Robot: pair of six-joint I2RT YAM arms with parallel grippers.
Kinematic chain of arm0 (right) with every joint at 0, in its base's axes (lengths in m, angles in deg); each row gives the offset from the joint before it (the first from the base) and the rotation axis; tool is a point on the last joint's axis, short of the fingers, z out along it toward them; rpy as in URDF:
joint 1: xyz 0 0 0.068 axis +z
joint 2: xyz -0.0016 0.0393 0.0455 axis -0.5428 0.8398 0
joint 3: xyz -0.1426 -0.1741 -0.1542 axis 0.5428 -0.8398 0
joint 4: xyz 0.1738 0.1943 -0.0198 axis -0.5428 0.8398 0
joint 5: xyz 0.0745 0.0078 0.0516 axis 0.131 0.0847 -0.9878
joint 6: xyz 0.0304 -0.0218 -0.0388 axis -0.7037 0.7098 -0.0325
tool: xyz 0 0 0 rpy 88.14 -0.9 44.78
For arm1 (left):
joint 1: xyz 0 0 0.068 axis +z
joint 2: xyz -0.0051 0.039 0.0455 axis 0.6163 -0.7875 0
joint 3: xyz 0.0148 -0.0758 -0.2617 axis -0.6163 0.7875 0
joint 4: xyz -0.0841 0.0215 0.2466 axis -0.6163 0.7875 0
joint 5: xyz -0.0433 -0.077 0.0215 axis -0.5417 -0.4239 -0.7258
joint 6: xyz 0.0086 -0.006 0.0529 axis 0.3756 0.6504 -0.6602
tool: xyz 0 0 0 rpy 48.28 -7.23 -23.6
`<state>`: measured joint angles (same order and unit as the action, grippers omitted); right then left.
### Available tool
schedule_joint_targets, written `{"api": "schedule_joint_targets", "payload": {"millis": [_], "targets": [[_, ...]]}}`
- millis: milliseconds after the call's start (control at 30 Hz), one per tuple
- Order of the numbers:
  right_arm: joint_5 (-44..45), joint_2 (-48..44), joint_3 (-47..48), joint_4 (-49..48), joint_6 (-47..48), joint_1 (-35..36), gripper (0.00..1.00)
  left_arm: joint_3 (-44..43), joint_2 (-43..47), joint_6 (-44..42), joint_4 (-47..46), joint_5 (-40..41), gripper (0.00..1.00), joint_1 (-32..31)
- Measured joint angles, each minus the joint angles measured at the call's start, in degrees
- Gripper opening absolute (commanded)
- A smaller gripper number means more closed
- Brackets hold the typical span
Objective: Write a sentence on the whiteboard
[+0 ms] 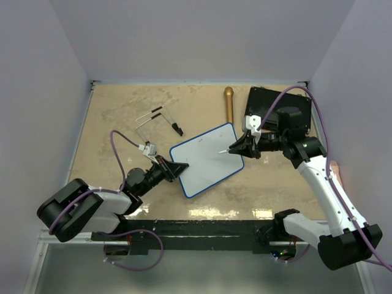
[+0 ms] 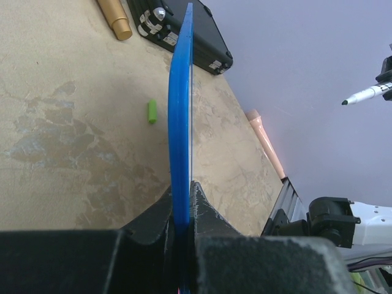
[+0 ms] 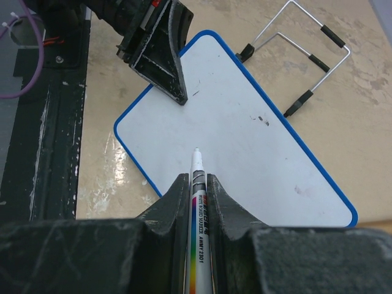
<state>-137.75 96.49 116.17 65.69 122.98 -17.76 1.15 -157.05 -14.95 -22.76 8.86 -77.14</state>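
On my left, the left fingers (image 1: 179, 169) are pinched shut on the near-left edge of the whiteboard (image 1: 205, 159), blue rim clamped between them. The whiteboard is held up above mid-table, turned at an angle, its white face bare but for a few faint specks. Beyond it, far left, a wire stand (image 1: 158, 120) lies on the table (image 1: 110, 110). A gold cylinder (image 1: 228, 104) lies at the far middle. Over the whiteboard's right edge, my right fingers (image 1: 237, 149) are closed tight on a marker (image 3: 197, 184), cap off, tip aimed at the white face; from the left wrist the tip looks clear of the surface. Far right is the one container, a black case (image 1: 275, 110), lid down and latched, so I cannot see its contents.
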Motion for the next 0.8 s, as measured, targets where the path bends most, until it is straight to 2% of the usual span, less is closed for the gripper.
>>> {"api": "schedule_joint_targets", "payload": {"millis": [800], "targets": [[-3.02, -0.9, -2.64, 0.09, 1.31, 0.0, 0.0, 0.61, 3.82, 0.09, 2.95, 1.88, 0.0, -2.64]]}}
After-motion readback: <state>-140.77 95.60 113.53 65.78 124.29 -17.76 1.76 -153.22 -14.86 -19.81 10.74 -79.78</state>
